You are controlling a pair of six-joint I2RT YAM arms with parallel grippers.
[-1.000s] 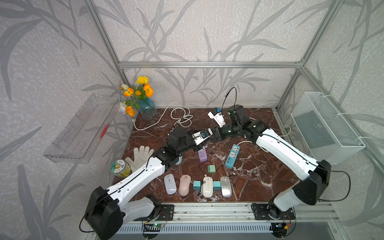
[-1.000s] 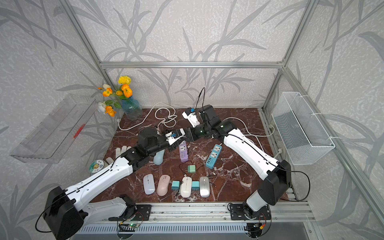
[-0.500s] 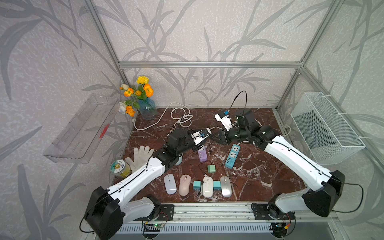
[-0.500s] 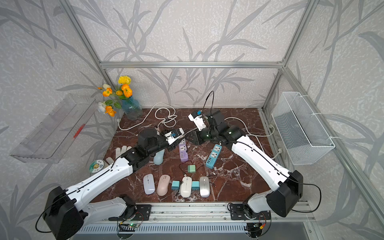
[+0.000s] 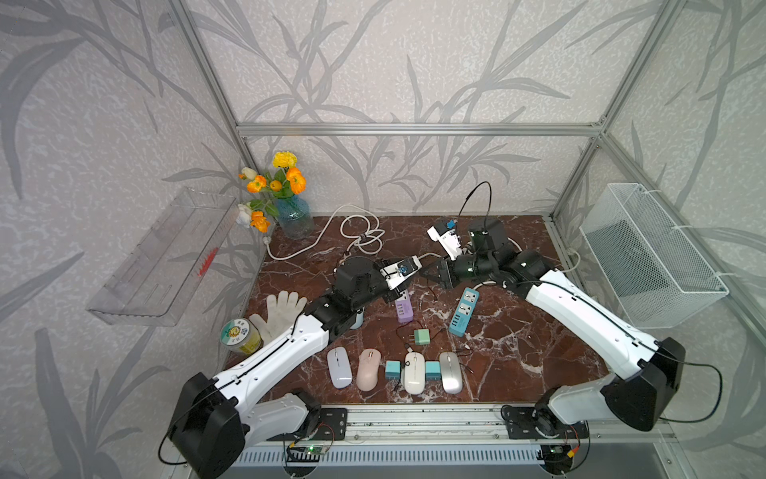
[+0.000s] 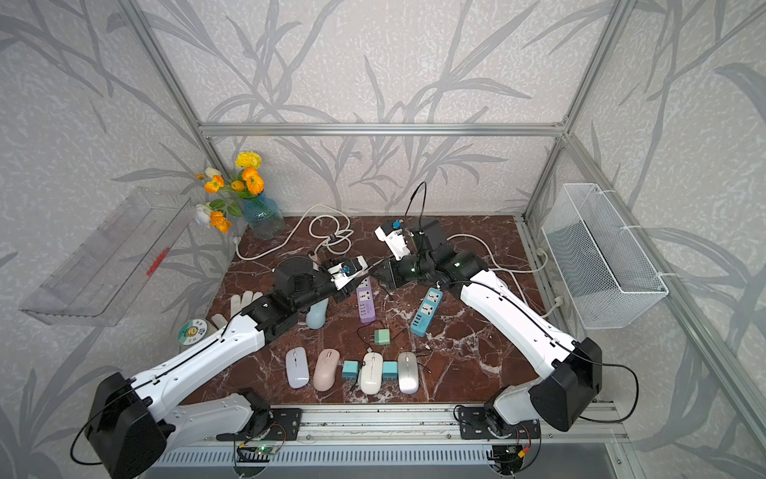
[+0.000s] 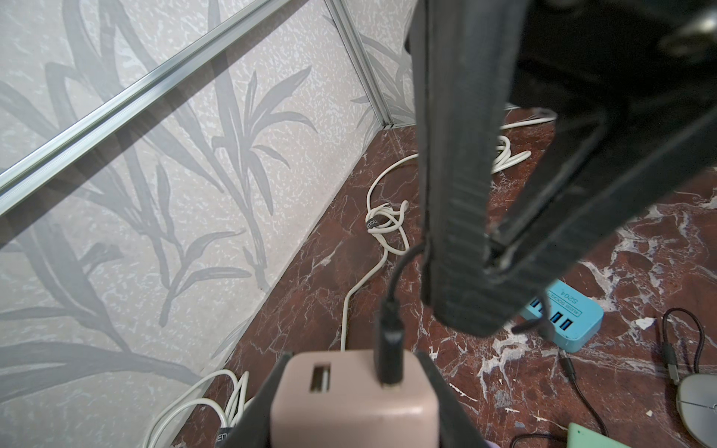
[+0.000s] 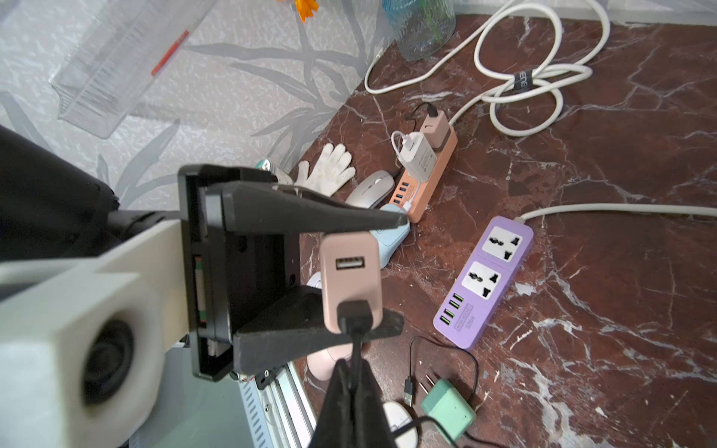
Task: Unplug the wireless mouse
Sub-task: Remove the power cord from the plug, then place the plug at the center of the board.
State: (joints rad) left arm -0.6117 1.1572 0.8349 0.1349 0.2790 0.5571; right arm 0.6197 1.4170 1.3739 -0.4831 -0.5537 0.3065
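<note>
Presently, the left gripper (image 8: 390, 271) clamps the pink square plastic charger block (image 7: 355, 403) in mid-air, and the right gripper (image 8: 351, 368) is pinched together on the thin black mouse cable (image 7: 399, 267) beside its seated black USB plug (image 7: 390, 349); extraction is outstanding.

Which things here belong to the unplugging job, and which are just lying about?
In the job: pink charger held by left gripper; black cable plugged into it, pinched by right gripper.
Lying about: purple power strip, blue power strip, green adapter, glove, flower vase.
</note>
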